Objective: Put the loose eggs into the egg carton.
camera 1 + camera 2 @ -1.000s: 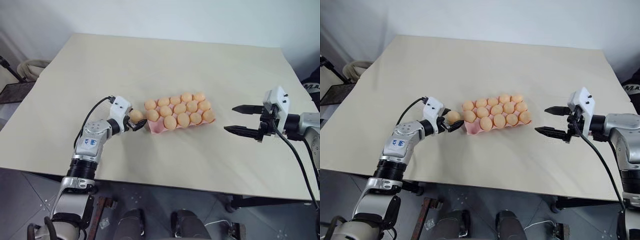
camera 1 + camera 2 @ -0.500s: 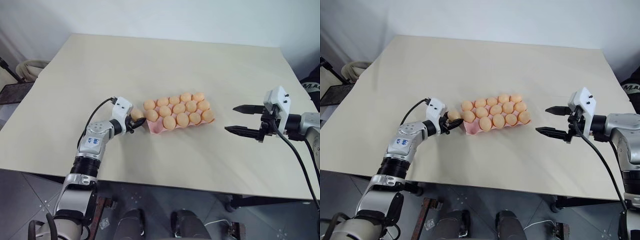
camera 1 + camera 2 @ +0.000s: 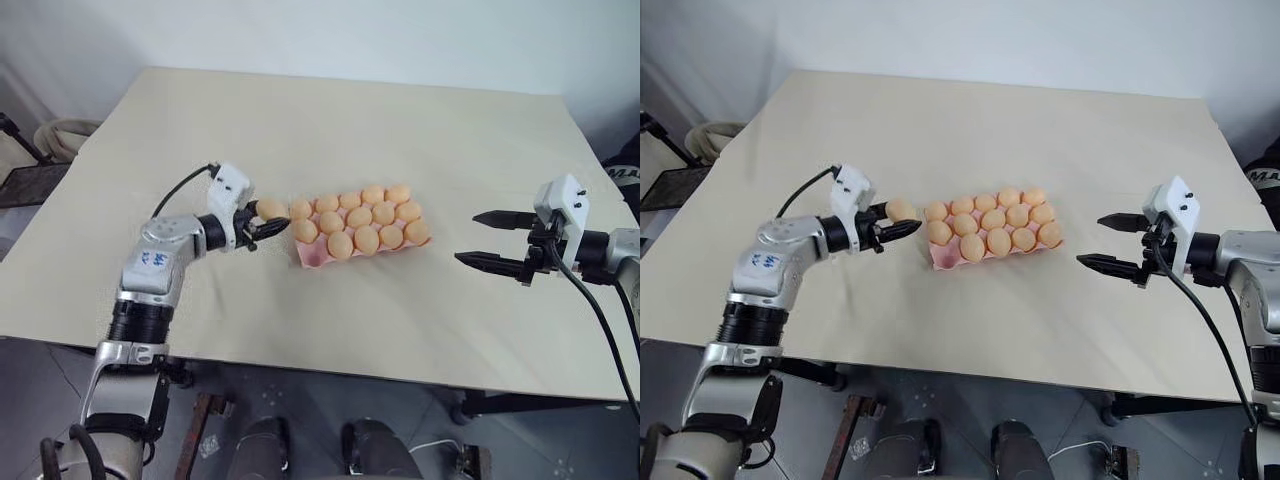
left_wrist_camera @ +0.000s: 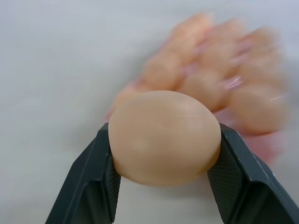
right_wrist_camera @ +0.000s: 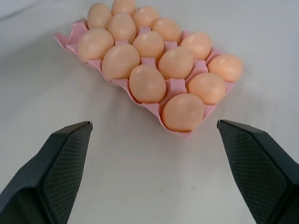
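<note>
My left gripper (image 3: 268, 216) is shut on a loose egg (image 3: 270, 209), pale orange, held above the table just left of the egg carton (image 3: 309, 256). In the left wrist view the egg (image 4: 163, 135) sits squarely between the two black fingers (image 4: 96, 177). The pink carton holds several identical eggs (image 5: 147, 83), and bare pink shows at its near left corner. My right gripper (image 3: 466, 237) hovers open to the right of the carton with nothing between its fingers, and the carton's rim (image 5: 63, 38) lies ahead of it.
The beige table (image 3: 300, 130) is wide and bare around the carton. Its front edge runs close below both arms. Off the table's left side stand a pale round object (image 3: 60, 135) and a dark frame (image 3: 30, 180).
My left gripper closed on the egg beside the carton and lifted it off the table. The right gripper stayed where it was, open.
</note>
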You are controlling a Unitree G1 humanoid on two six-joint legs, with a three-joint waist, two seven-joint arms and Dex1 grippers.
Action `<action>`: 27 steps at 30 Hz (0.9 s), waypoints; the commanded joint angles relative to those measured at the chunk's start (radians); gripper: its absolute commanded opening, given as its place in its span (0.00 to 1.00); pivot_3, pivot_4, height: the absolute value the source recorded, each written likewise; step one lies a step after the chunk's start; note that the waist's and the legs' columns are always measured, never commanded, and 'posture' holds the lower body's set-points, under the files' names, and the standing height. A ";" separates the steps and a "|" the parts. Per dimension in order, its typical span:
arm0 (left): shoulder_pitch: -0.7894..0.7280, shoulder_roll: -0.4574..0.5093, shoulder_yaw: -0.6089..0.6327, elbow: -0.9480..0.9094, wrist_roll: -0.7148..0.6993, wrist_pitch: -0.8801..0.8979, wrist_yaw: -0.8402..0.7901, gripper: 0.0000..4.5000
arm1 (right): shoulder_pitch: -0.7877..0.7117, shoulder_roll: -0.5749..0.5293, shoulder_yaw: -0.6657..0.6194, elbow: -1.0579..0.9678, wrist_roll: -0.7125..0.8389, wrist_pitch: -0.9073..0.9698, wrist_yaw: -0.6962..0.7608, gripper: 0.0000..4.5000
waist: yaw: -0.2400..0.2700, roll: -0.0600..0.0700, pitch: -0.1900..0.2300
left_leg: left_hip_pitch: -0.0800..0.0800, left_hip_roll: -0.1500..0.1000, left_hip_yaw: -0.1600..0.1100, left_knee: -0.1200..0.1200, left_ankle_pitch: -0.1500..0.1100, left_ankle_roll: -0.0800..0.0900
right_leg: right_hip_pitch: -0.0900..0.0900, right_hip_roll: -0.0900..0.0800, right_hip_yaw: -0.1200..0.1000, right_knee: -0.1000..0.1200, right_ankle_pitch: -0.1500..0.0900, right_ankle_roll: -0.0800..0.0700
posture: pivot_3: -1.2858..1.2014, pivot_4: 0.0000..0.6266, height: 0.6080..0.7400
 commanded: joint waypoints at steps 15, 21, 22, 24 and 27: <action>-0.086 0.010 -0.186 0.143 0.049 -0.045 -0.217 0.49 | 0.178 -0.013 -0.180 -0.190 0.101 0.049 -0.044 1.00 | -0.002 0.000 0.000 | 0.000 0.000 0.000 -0.001 0.000 0.000 | 0.000 0.001 0.001 -0.002 0.000 0.000 | 0.52 0.24 1.00; -0.109 -0.015 -0.176 0.213 0.064 -0.088 -0.206 0.49 | 0.211 -0.016 -0.199 -0.213 0.106 0.056 -0.072 1.00 | -0.002 0.000 0.000 | 0.000 0.000 0.000 -0.001 0.000 0.000 | 0.000 0.001 0.001 -0.002 0.000 0.000 | 0.52 0.24 1.00; -0.110 -0.018 -0.176 0.218 0.065 -0.091 -0.208 0.56 | 0.213 -0.016 -0.201 -0.215 0.106 0.058 -0.074 1.00 | -0.003 0.000 0.000 | 0.000 0.000 0.000 -0.001 0.000 0.000 | 0.000 0.001 0.001 -0.002 0.000 0.000 | 0.52 0.24 1.00; -0.111 -0.024 -0.177 0.226 0.066 -0.094 -0.214 0.70 | 0.214 -0.017 -0.202 -0.217 0.106 0.060 -0.077 1.00 | -0.003 0.000 0.000 | 0.000 0.000 0.000 -0.001 0.000 0.000 | 0.000 0.001 0.001 -0.002 0.000 0.000 | 0.52 0.24 1.00; -0.113 -0.031 -0.179 0.234 0.071 -0.098 -0.211 0.91 | 0.211 -0.020 -0.201 -0.215 0.105 0.061 -0.079 1.00 | -0.002 0.000 0.000 | 0.000 0.000 0.000 -0.001 0.000 0.000 | 0.000 0.001 0.001 -0.002 0.000 0.000 | 0.52 0.24 1.00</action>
